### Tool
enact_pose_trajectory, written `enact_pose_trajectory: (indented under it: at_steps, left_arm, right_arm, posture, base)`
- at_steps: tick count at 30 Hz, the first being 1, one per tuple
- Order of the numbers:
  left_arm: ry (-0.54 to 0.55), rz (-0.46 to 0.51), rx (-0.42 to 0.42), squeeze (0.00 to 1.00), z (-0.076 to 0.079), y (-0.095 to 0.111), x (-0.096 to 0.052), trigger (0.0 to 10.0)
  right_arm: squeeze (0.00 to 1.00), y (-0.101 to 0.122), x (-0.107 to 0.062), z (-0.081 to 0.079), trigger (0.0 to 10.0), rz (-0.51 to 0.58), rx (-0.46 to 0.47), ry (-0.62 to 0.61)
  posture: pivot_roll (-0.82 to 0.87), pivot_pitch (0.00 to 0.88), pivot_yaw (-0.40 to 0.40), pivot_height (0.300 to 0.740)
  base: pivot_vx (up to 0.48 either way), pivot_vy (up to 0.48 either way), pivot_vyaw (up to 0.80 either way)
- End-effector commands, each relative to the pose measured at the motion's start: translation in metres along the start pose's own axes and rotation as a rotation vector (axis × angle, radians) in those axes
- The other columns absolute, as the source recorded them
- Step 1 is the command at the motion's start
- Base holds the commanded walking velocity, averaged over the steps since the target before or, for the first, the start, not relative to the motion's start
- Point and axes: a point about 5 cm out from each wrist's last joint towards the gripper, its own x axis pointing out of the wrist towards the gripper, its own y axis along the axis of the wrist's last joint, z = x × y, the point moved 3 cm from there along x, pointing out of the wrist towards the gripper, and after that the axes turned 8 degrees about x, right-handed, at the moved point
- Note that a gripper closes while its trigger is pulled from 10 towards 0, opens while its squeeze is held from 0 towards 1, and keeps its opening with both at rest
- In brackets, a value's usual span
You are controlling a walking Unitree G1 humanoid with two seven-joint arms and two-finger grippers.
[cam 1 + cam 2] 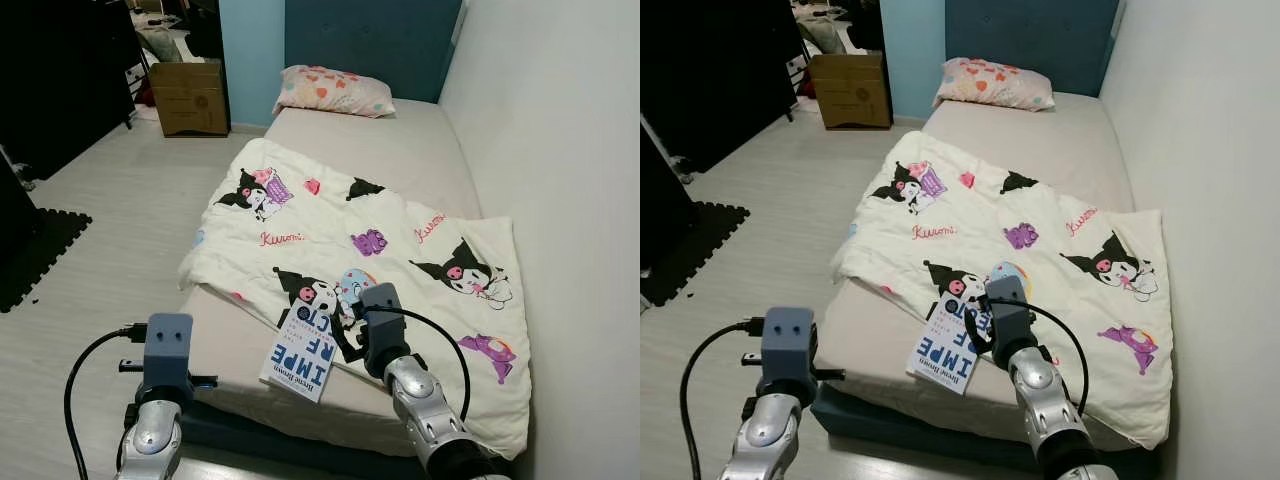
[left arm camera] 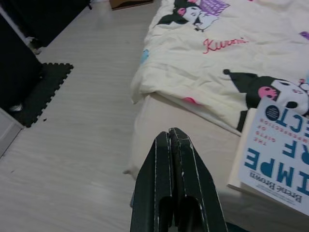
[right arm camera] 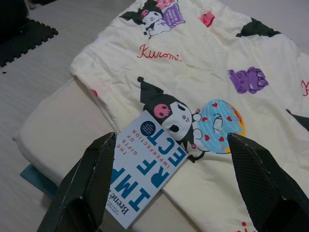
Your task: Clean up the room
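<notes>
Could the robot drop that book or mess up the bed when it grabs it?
It might. The book lies near the mattress edge, so a nudge from the open right hand could slide it off toward the floor. The book also sits partly on the blanket, so the fingers may pinch cloth and drag it along. The left hand is shut and off to the side, so it probably could not catch a fall.

A book (image 1: 303, 350) lies at the foot of a bed (image 1: 420, 150), half on a rumpled blanket (image 1: 370, 240), with bare mattress open at its nine o'clock. A wall (image 1: 560, 150) closes the three o'clock side. Open floor (image 1: 110, 230) runs at nine o'clock, a cardboard box (image 1: 188, 98) at eleven.
</notes>
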Motion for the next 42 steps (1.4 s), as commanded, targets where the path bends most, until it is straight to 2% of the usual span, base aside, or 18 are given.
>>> enact_pose_trajectory:
  at_steps: [1,24,42]
  left_arm:
    - [-0.01,-0.044,0.014,0.0,0.0018,-0.01,-0.0028,10.0]
    - [-0.025,-0.01,-0.053,0.0,0.0061,-0.0037,-0.0063,10.0]
    - [-0.033,0.003,-0.084,0.0,0.0067,-0.0015,-0.0077,10.0]
  right_arm:
    - [0.0,-0.0032,0.0008,-0.0008,10.0,-0.022,0.014,0.007]
    - [0.0,-0.0036,0.0009,-0.0019,10.0,-0.021,0.009,0.009]
    - [0.0,-0.0038,0.0006,-0.003,10.0,-0.02,0.007,0.015]
  posture:
    - [-0.06,0.135,-0.041,0.74]
    - [-0.06,0.134,-0.037,0.74]
    - [-0.06,0.134,-0.039,0.74]
  base:
    - [0.0,0.0,0.0]
    - [0.0,0.0,0.0]
    - [0.322,0.0,0.0]
